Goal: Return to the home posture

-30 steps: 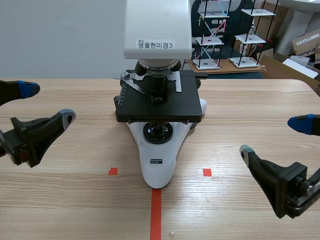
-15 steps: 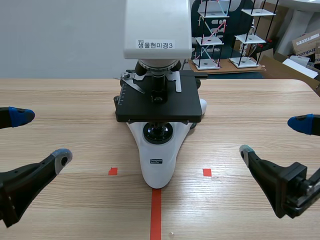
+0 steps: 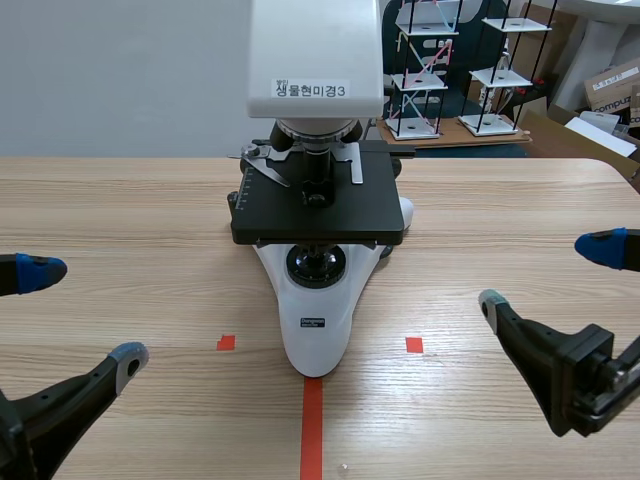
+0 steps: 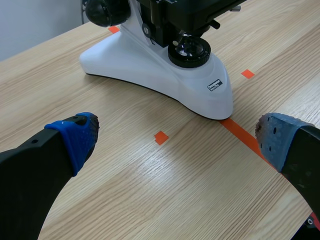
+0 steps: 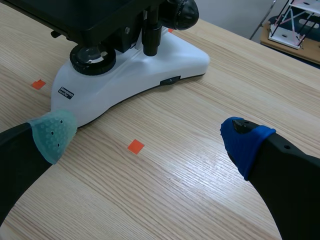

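Note:
A white and black microscope (image 3: 316, 200) stands at the table's middle, its white base (image 4: 165, 75) (image 5: 135, 80) ahead of both grippers. Low at the scene's left edge, my left gripper (image 3: 75, 315) is open with nothing between its fingers; a blue pad (image 4: 75, 137) and a grey pad (image 4: 280, 140) frame bare wood. At the right, my right gripper (image 3: 550, 275) is also open and holds nothing, with its grey-green pad (image 5: 52, 135) and blue pad (image 5: 245, 142) set wide apart.
Orange-red tape squares (image 3: 226, 343) (image 3: 414, 345) and a tape line (image 3: 312, 430) mark the wood in front of the microscope. Beyond the table's far edge stand wire racks (image 3: 420, 70) and cardboard boxes (image 3: 610, 90).
My left gripper has moved down and back toward the table's near left edge, staying open. The right arm and the microscope have not moved.

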